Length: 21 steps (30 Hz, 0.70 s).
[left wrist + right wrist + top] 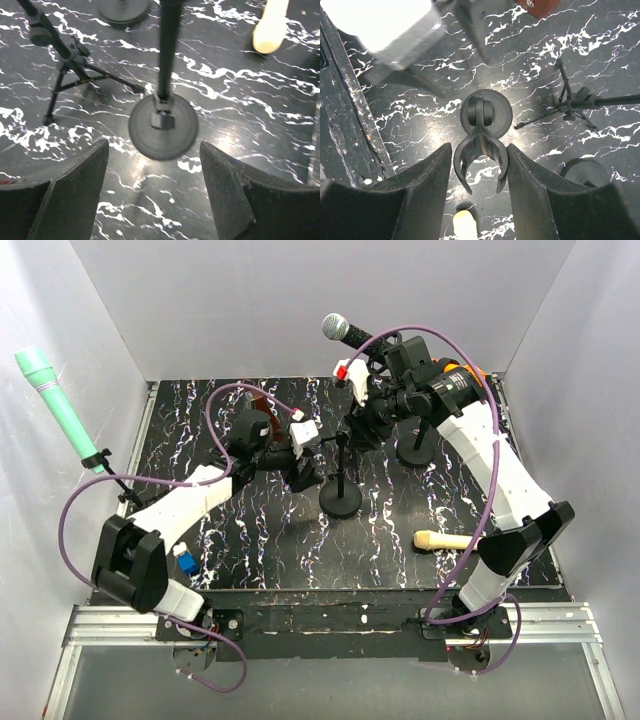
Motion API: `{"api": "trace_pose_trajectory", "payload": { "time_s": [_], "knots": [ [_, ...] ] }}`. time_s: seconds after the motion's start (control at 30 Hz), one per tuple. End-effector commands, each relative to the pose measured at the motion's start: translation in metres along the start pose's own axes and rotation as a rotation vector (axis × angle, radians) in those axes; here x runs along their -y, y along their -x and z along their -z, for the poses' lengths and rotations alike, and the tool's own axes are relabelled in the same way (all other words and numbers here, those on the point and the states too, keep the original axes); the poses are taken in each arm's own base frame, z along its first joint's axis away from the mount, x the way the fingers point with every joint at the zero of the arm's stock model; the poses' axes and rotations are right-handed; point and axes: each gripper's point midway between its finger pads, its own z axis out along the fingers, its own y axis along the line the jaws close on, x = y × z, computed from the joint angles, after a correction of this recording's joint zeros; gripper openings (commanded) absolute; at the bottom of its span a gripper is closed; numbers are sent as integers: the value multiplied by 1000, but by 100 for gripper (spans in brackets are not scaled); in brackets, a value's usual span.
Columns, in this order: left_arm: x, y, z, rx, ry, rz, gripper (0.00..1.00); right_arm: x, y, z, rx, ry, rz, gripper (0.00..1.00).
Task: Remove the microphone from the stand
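Observation:
The yellow microphone (pixel 440 539) lies on the table at the right, apart from the stand; its tip shows in the right wrist view (pixel 465 226) and its head in the left wrist view (pixel 270 31). The black stand has a round base (pixel 340 503) at the table's middle. Its clip (pixel 479 137) is empty. My right gripper (pixel 480 146) is closed around the clip from above, fingers against its sides; in the top view it (pixel 362 428) is over the stand. My left gripper (pixel 154 150) is open and empty, beside the stand's pole (pixel 167 45), well above its base (pixel 162 131).
A black microphone with a silver head (pixel 340 328) sits on a small tripod at the back. A green microphone (pixel 55 405) stands high at the left wall. The tripod (pixel 65 75) stands near the middle stand. A blue-and-white block (pixel 186 562) lies front left.

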Motion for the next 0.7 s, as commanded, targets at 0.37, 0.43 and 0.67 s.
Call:
{"api": "trace_pose_trajectory", "payload": {
  "time_s": [0.37,0.43,0.67],
  "knots": [
    [-33,-5,-47,-14,35,325,60,-5,11,7,44,6,10,55],
    [-24,-2,-48,-2,-28,400,54,-4,11,6,45,6,9,55],
    [-8,-2,-53,-1,-148,505,46,-5,9,6,41,10,8,55]
  ]
}}
